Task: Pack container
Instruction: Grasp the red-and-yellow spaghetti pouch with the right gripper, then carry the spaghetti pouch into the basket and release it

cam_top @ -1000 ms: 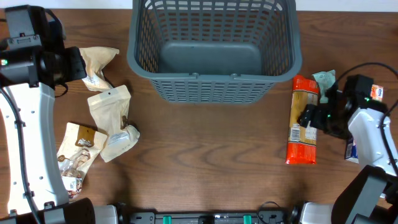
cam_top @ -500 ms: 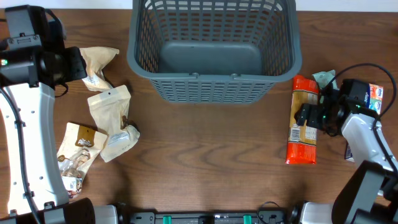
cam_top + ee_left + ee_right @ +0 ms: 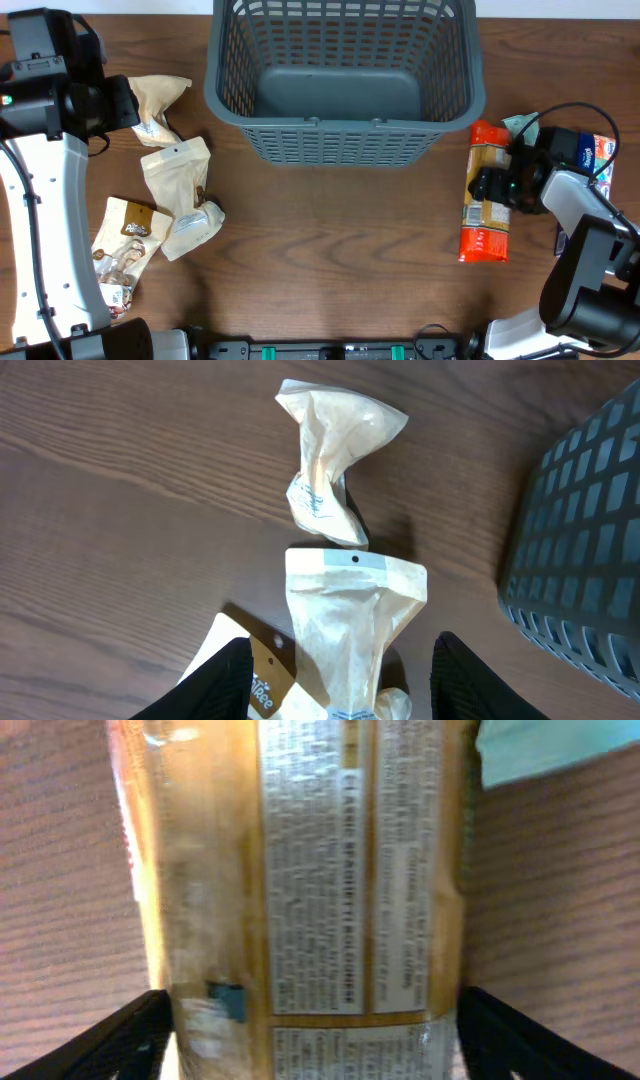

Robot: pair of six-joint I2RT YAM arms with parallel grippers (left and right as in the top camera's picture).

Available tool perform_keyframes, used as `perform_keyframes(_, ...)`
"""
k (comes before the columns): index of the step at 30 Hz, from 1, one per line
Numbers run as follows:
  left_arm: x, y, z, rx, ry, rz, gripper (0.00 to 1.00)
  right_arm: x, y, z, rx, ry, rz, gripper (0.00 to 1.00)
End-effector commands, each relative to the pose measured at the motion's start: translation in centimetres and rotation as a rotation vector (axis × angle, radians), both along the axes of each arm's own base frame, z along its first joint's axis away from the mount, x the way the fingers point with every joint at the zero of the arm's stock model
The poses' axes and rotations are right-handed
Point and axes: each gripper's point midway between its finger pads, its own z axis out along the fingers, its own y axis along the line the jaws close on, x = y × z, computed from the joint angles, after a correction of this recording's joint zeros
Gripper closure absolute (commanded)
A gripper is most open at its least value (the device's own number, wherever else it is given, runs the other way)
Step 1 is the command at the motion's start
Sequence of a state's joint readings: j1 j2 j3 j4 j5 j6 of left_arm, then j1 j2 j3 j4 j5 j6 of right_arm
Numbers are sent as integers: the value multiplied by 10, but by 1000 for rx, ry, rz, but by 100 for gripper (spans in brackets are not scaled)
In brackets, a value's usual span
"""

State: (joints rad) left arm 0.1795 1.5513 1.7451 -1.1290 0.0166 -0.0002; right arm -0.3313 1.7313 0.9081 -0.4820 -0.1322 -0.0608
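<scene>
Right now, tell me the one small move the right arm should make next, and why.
Probably shut the right gripper on the orange packet. In the right wrist view its open fingers stand on either side of the packet, which lies flat, and the basket holds nothing yet. I cannot tell whether the fingers are low enough; if not, ease down first.

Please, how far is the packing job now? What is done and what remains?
Done: nothing yet; the basket is empty. In hand: the open right hand straddles the orange pasta packet, which lies on the table; the open left hand hovers above the tan pouches. Left: every packet, including the green packet, must go into the basket.
</scene>
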Motion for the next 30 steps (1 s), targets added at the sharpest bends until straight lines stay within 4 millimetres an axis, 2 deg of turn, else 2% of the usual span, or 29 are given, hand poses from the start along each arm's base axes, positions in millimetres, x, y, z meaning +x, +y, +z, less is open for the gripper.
perform_keyframes(1, 0, 0, -1, 0, 5, -6, 53, -16, 4, -25, 16, 84, -13, 36)
perform_keyframes(4, 0, 0, -1, 0, 5, -6, 53, -14, 4, -25, 17, 78, -21, 64)
perform_keyframes(9, 0, 0, -1, 0, 5, -6, 53, -10, 4, -23, 25, 66, -33, 88)
perform_keyframes(12, 0, 0, -1, 0, 5, -6, 53, 1, 5, -9, 44, 35, -34, 96)
perform_keyframes(15, 0, 0, -1, 0, 5, -6, 53, 20, 3, 21, 50, -20, -26, 99)
perform_keyframes(18, 0, 0, -1, 0, 5, -6, 53, 47, -6, 70, 21, -115, -22, 99)
perform_keyframes(19, 0, 0, -1, 0, 5, -6, 53, 63, -11, 106, -3, -189, -20, 99)
perform_keyframes(20, 0, 0, -1, 0, 5, -6, 53, 67, -13, 116, -11, -211, -19, 99)
perform_keyframes(22, 0, 0, -1, 0, 5, -6, 53, 83, -18, 161, -46, -307, -8, 99)
perform_keyframes(27, 0, 0, -1, 0, 6, -6, 53, 105, -22, 280, -131, -557, 13, 99)
perform_keyframes(30, 0, 0, -1, 0, 6, -6, 53, 111, -7, 339, -172, -684, 85, 99)
